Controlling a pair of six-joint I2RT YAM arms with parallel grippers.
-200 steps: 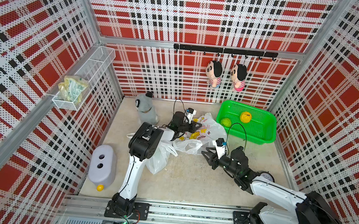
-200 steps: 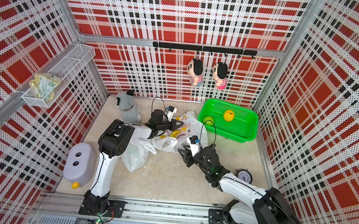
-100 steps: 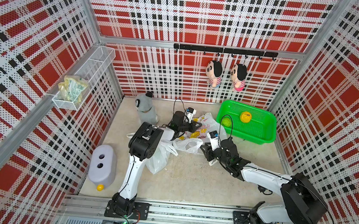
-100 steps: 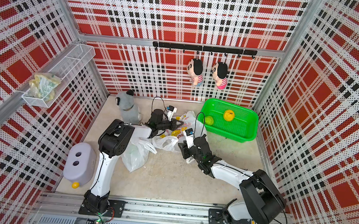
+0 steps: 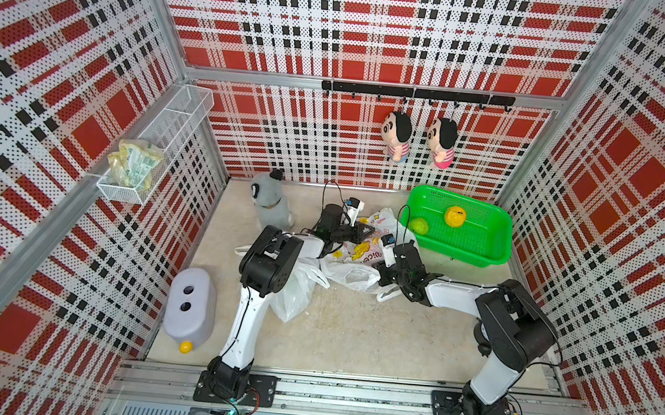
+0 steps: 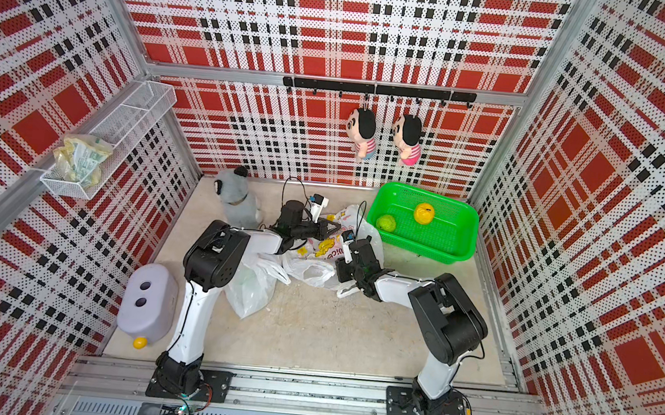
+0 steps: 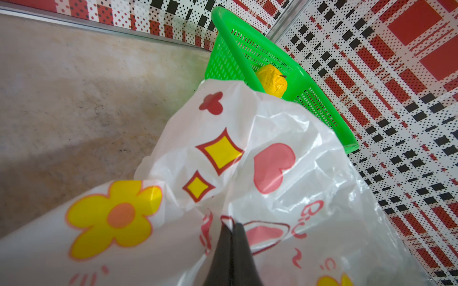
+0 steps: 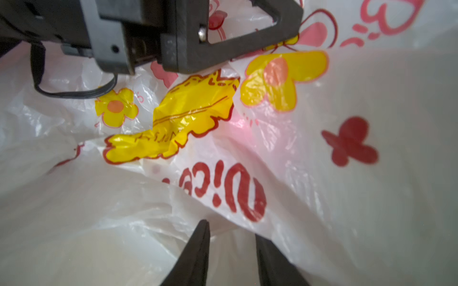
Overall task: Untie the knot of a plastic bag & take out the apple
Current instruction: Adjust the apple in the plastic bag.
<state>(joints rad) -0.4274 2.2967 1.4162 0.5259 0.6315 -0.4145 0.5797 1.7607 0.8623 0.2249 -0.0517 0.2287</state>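
Plastic bag (image 7: 272,123) is thin, limp, slippery film: left tool (image 7: 233,225) pinches a fold, right tool (image 8: 231,230) hovers part-spread, and bunched folds should grip better than flat film.

2 dolls (image 5: 397,140) hang from hook rail (image 5: 416,93); grey plush (image 5: 269,198), maybe koala, by back wall (image 5: 339,30); lavender container (image 5: 190,307).

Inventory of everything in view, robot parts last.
printed plastic bag: 1, white, yellow/red prints, floor centre
plain bag: 1, white, floor, left of centre
basket: 1, green, back right
fruit: 2, yellow and green, in basket
plush: 1, grey, back left
dolls: 2, black-haired, on black rail, back wall
wire shelf: 1, white, left wall, holds packet
container: 1, lavender, front left, yellow bit at its end
left gripper: 1, black, shut on printed plastic bag
right gripper: 1, black, open, over printed plastic bag
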